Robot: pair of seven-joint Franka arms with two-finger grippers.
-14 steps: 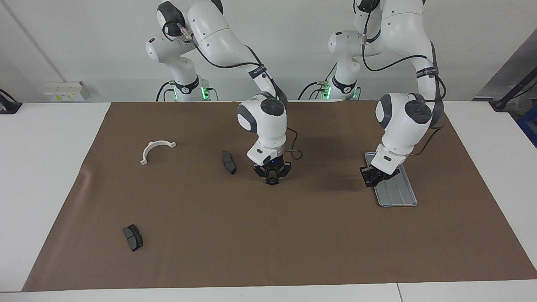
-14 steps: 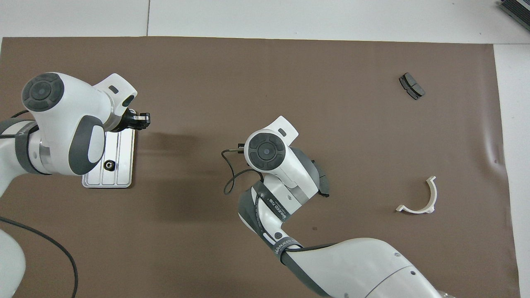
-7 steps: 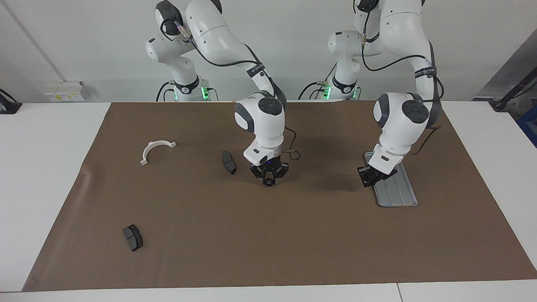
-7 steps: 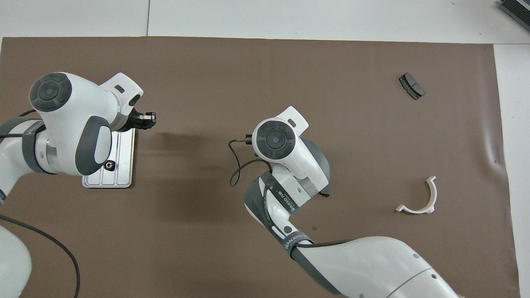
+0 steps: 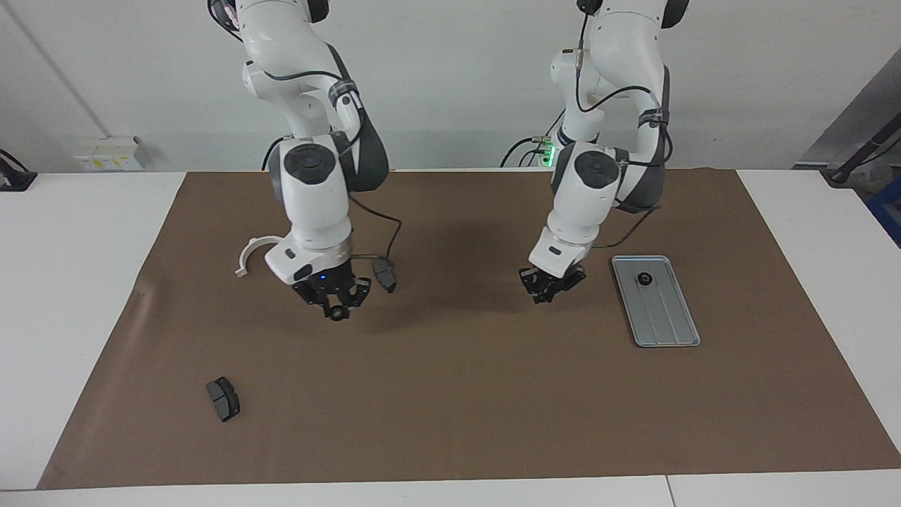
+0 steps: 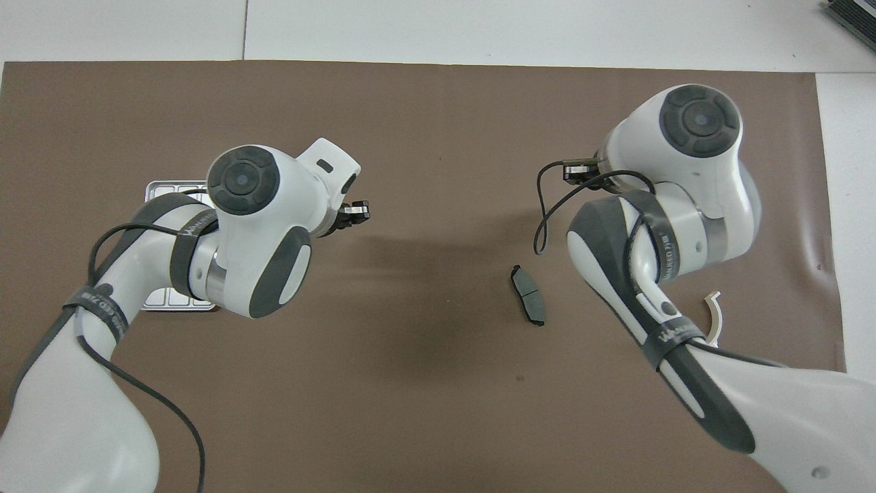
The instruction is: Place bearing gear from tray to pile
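The silver tray point(image 5: 665, 320) lies toward the left arm's end of the table, and one black bearing gear point(image 5: 643, 279) sits in the end of it nearer the robots. In the overhead view the left arm covers most of the tray point(image 6: 168, 186). My left gripper point(image 5: 547, 290) hangs over the bare mat beside the tray, toward the table's middle; it also shows in the overhead view point(image 6: 357, 211). My right gripper point(image 5: 338, 308) is over the mat near a brake pad and is shut on a small black ring gear point(image 5: 339, 313). No cluster of gears is in view.
A dark brake pad point(image 5: 384, 274) lies beside the right gripper and shows in the overhead view point(image 6: 527, 305). A second brake pad point(image 5: 223, 398) lies farther from the robots. A white half-ring bracket point(image 5: 248, 255) is partly hidden by the right arm. The brown mat point(image 5: 450, 394) covers the table.
Both arms swung toward the right arm's end of the table. The left gripper left the tray and is over bare mat. The right gripper carried its gear past the brake pad.
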